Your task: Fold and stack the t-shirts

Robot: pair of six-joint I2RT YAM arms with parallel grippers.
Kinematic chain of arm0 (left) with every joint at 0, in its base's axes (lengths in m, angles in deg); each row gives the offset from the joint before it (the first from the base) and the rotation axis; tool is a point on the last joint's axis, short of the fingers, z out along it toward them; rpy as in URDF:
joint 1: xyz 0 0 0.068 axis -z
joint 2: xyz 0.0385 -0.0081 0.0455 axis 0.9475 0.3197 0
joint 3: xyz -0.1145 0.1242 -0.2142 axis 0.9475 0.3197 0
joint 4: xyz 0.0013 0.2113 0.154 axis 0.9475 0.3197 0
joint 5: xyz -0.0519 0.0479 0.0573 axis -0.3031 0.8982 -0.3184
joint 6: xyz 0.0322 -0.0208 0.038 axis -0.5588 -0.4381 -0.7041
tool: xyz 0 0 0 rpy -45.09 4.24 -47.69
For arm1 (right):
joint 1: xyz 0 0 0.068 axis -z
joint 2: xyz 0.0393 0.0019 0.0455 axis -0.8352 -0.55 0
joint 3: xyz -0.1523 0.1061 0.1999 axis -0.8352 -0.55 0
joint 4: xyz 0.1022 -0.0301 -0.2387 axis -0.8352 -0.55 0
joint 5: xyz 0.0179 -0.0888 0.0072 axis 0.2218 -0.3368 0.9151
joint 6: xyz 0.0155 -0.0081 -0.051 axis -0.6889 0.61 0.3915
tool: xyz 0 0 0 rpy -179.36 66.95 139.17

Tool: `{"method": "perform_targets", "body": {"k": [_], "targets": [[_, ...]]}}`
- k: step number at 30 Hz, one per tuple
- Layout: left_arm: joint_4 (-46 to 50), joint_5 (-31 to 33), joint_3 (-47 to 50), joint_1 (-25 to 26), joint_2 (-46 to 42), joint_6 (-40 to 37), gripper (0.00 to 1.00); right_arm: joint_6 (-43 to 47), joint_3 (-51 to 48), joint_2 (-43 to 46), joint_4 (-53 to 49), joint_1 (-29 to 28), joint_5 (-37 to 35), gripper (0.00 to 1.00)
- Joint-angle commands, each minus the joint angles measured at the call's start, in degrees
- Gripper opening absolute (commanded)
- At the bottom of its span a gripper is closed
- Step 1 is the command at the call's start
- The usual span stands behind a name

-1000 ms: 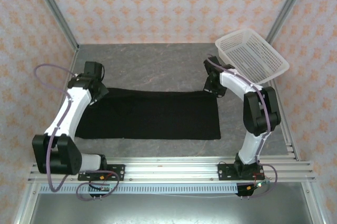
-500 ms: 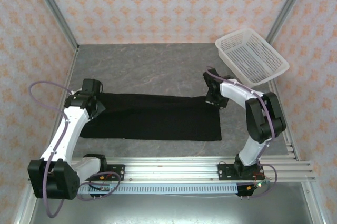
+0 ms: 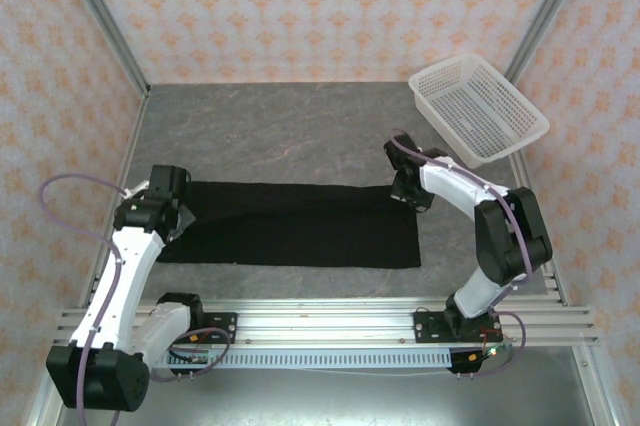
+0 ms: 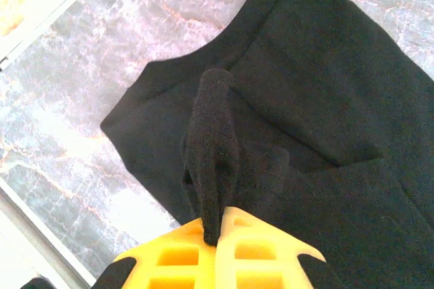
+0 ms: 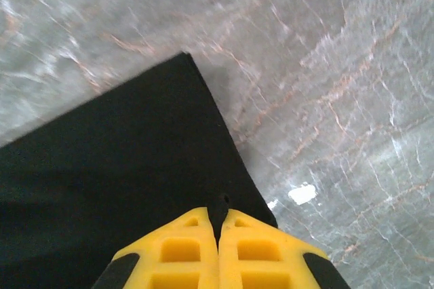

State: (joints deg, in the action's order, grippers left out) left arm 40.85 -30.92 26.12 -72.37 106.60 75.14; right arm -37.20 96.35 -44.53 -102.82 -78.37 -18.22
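The black t-shirt [image 3: 295,224] lies as a long folded band across the middle of the grey table, plain side up, no print showing. My left gripper [image 3: 172,208] pinches its left end; in the left wrist view the yellow fingers [image 4: 183,252] are shut on a raised ridge of the black t-shirt [image 4: 211,146]. My right gripper [image 3: 408,189] holds the band's far right corner; in the right wrist view the yellow fingers [image 5: 247,248] are shut on the edge of the t-shirt [image 5: 122,167].
A white plastic basket [image 3: 477,106] sits at the back right corner. Patterned walls and metal frame posts enclose the table [image 3: 290,126]. The aluminium rail [image 3: 330,324] with the arm bases runs along the near edge.
Both grippers have pulled the far edge of the shirt toward the near side, folding it over; the black band is narrower. The left arm has swung further down and left.
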Motion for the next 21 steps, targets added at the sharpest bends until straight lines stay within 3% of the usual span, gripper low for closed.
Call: {"method": "perform_targets", "body": {"k": [1,3,7,8,13,21], "targets": [[3.4,0.3,1.7,1.2,-1.6,3.7,0.00,-1.7,-2.0,2.3,-2.0,-0.2,-1.8,0.00],[3.9,0.0,2.2,1.5,-1.8,4.7,0.00,-2.2,-2.6,2.9,-2.1,-0.2,-1.0,0.07],[4.1,-0.8,3.0,1.8,-2.8,6.1,0.00,-4.0,-3.9,6.0,-3.0,-0.2,-1.1,0.32],[4.2,-1.4,3.2,1.9,-3.0,6.6,0.00,-4.4,-4.2,7.0,-2.8,-0.1,-0.8,0.34],[5.5,-1.1,3.7,2.1,-3.6,8.1,0.00,-6.9,-4.0,9.5,-2.5,-0.2,1.4,0.33],[6.4,-0.1,3.3,2.1,-4.1,10.0,0.00,-10.7,-5.5,6.4,0.3,-0.2,5.7,0.26]]}}
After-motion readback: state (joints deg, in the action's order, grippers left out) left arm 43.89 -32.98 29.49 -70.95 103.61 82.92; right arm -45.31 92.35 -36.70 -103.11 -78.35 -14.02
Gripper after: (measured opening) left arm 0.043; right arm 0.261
